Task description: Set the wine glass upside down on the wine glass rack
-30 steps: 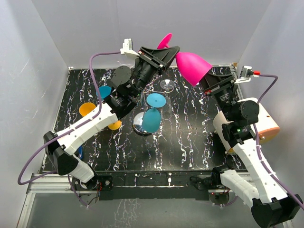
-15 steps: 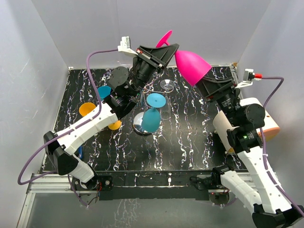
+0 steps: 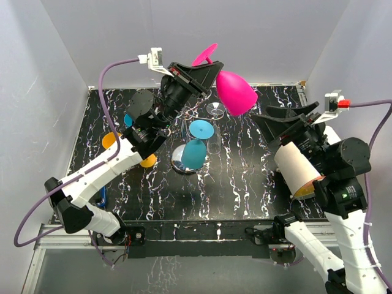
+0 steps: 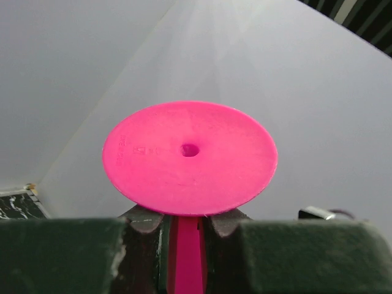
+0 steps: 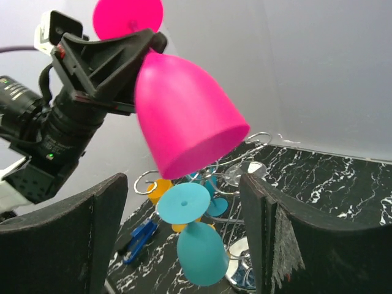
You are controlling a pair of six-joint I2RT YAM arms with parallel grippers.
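Observation:
The pink wine glass [image 3: 236,93] hangs high over the back of the table, foot up and bowl tilted down to the right. My left gripper [image 3: 207,68] is shut on its stem [image 4: 187,254], just under the round foot [image 4: 190,156]. The bowl [image 5: 184,116] is free of my right gripper [image 3: 293,117], which stands open to its right and a little lower. The wine glass rack [image 3: 178,160] stands below the glass, its chrome base [image 5: 240,252] partly hidden by a teal glass.
On the rack hang a teal glass [image 3: 195,153] and a clear glass [image 3: 215,110]; a blue one [image 3: 131,118] and orange ones [image 3: 112,139] are on the table to its left. A blue object [image 5: 141,239] lies on the black marbled table [image 3: 245,184] at the left. Grey walls close in behind and at both sides.
My right gripper opened, let go of the pink bowl and drew back to the right and down. The left arm swung the glass slightly left, and its bowl now tips further down.

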